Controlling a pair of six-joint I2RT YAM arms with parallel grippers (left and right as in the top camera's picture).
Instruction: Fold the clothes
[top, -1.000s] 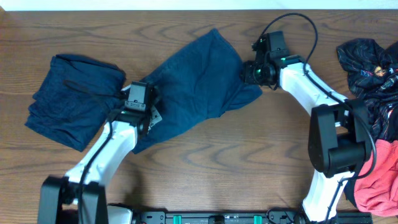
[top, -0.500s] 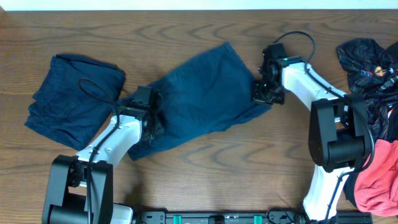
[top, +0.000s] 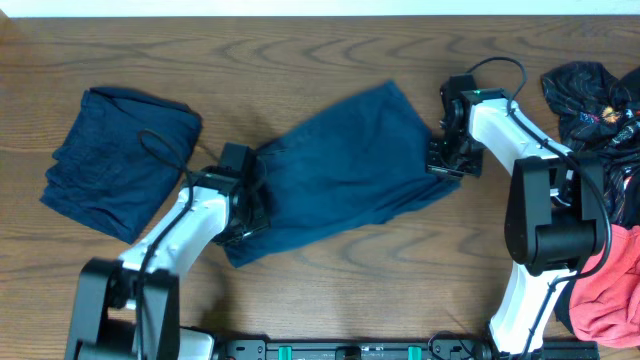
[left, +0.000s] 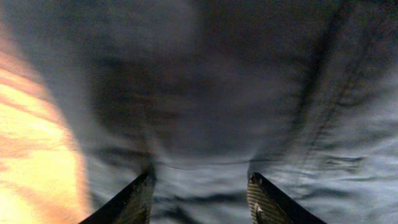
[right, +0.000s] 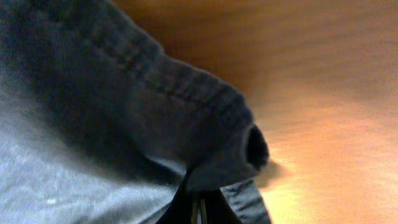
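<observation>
Near right corner of the table (top: 400, 290): coral-red garment (top: 612, 285), heaped, cut off by the right edge of the overhead view.

Left gripper (top: 246, 203) sits toward the near left, on the near-left end of the navy trousers (top: 345, 160). Wrist view: its fingers (left: 134, 202) stand apart, and blurred navy cloth fills the gap. Cannot tell whether they bite the cloth or only press on it.

Navy trousers lie about mid-table as one flat band, running diagonally from near left to far right.

Toward the left edge: a navy garment (top: 120, 170), folded flat. The left arm covers the ground between, so cannot tell whether it joins the trousers.

Right gripper (top: 447, 160) is at the trousers' far-right end. Wrist view: tips together, clamped on the stitched hem, which curls over bare wood.

Far right corner: black garment with pale print (top: 592, 100), bunched, trailing along the right edge toward the coral-red one.
</observation>
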